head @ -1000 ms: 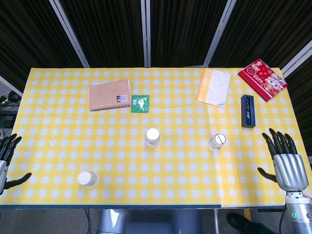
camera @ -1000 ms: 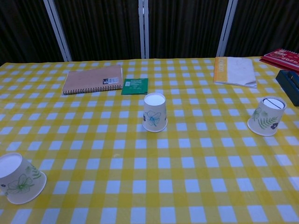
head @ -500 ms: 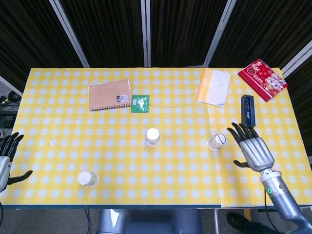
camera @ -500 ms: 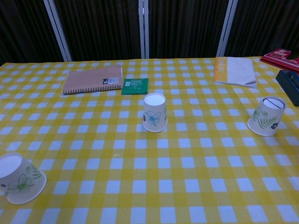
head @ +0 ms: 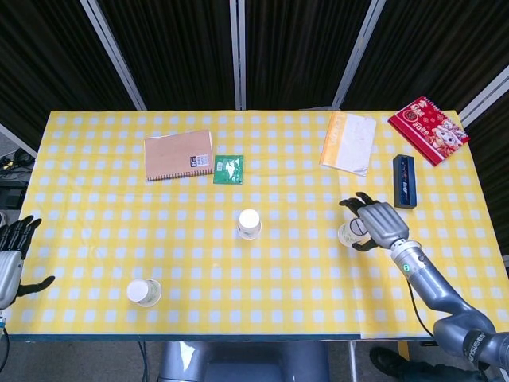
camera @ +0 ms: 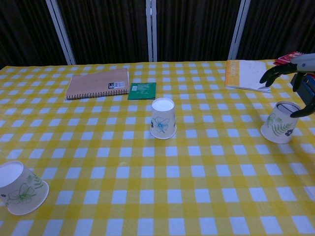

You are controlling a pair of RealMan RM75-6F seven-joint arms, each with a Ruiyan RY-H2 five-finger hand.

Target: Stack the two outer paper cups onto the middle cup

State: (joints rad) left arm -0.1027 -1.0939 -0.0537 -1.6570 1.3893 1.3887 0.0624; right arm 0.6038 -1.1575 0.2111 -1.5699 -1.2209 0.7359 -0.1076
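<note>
Three upside-down paper cups with leaf prints stand on the yellow checked table. The middle cup (head: pixel 249 224) (camera: pixel 163 118) is near the table's centre. The left cup (head: pixel 142 292) (camera: pixel 20 188) sits near the front edge. The right cup (head: pixel 351 233) (camera: pixel 281 122) stands under my right hand (head: pixel 375 223) (camera: pixel 295 78), which hovers just above it with its fingers spread, holding nothing. My left hand (head: pixel 11 259) hangs off the table's left edge, fingers apart and empty; the chest view does not show it.
At the back lie a brown spiral notebook (head: pixel 179 154), a green packet (head: pixel 228 169), a white and orange booklet (head: pixel 347 142), a red patterned spiral notebook and a dark blue box (head: pixel 404 181) just behind the right cup.
My right hand has moved from the table's right edge leftward and forward to just over the right cup. The left hand has sunk slightly. The cups have not moved.
</note>
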